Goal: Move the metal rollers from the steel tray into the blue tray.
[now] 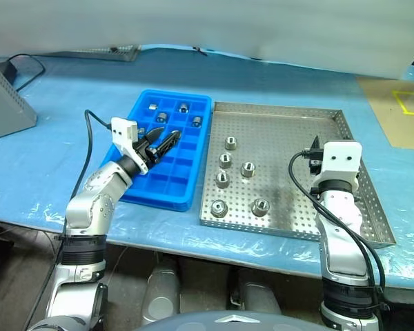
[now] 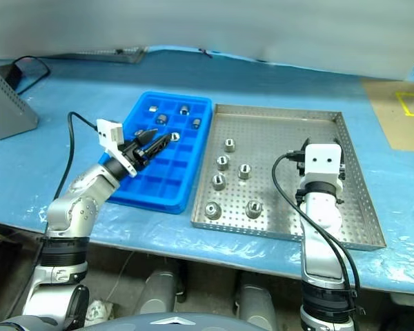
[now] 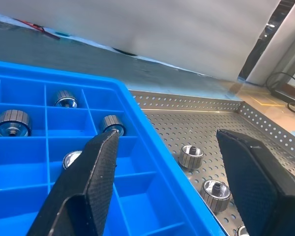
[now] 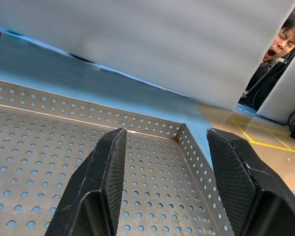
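Observation:
The blue tray (image 1: 167,181) lies left of the steel tray (image 1: 290,131), the two side by side. Several metal rollers (image 1: 248,168) stand on the steel tray's perforated floor, in its left half. Several more rollers (image 3: 12,123) sit in the blue tray's far compartments. My left gripper (image 1: 162,143) hovers over the middle of the blue tray, pointing toward the steel tray. It is open with nothing between its fingers (image 3: 96,167). My right gripper (image 4: 165,137) hangs above the steel tray's right half, open and empty, facing the far right corner.
A grey box (image 1: 7,105) with a black cable stands at the table's far left. The table is covered in blue plastic sheet. At the table's far right is a brown surface with yellow tape (image 1: 408,105). A person (image 4: 285,39) shows past that corner.

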Controlling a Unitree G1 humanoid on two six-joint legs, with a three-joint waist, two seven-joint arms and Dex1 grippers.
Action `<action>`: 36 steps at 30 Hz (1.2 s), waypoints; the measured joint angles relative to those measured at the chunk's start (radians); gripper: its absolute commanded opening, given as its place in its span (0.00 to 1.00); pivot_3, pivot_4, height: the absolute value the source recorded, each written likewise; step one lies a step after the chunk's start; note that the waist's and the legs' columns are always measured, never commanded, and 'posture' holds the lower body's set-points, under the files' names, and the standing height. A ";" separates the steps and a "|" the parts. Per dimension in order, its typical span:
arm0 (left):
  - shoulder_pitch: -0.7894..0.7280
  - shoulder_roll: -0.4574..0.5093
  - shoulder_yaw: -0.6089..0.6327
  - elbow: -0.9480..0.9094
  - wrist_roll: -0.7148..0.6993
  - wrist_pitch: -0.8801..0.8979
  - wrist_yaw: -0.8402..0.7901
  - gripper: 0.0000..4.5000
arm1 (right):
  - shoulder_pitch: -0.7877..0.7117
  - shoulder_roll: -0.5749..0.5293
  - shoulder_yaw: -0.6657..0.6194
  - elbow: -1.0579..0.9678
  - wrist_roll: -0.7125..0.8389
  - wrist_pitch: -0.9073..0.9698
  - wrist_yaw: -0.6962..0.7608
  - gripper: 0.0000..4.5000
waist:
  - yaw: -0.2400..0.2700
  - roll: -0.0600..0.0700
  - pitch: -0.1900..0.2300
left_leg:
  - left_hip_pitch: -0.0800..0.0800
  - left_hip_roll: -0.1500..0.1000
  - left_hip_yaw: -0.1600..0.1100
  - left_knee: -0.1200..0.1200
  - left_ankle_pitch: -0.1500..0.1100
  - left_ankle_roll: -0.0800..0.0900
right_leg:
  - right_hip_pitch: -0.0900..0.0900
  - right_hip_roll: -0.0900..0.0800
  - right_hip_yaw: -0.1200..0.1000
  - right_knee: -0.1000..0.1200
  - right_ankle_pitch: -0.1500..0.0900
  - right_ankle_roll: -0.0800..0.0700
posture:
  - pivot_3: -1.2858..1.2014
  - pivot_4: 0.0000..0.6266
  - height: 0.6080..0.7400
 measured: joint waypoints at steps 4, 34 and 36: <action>-0.006 -0.005 -0.002 0.000 0.001 0.001 0.001 0.75 | 0.003 0.000 0.009 -0.003 0.000 0.006 0.016 0.59 | -0.001 0.000 0.000 | 0.000 0.000 0.000 0.000 0.000 0.000 | 0.000 0.000 0.000 0.000 0.000 0.000 | 0.56 0.24 1.00; -0.625 0.099 -0.496 0.687 0.284 -0.116 -0.905 0.75 | 0.059 -0.421 -0.103 -0.211 0.586 0.291 0.682 0.59 | -0.028 0.000 0.000 | 0.008 0.000 0.001 0.002 -0.001 0.003 | 0.012 -0.001 -0.001 -0.004 0.000 0.000 | 0.47 0.24 1.00; -0.645 0.055 -0.506 0.770 0.328 -0.200 -0.934 0.75 | 0.052 -0.424 -0.103 -0.234 0.609 0.307 0.682 0.59 | -0.028 0.000 0.000 | 0.010 0.000 0.001 0.001 -0.001 0.003 | 0.014 -0.001 -0.002 -0.005 0.000 0.000 | 0.46 0.24 1.00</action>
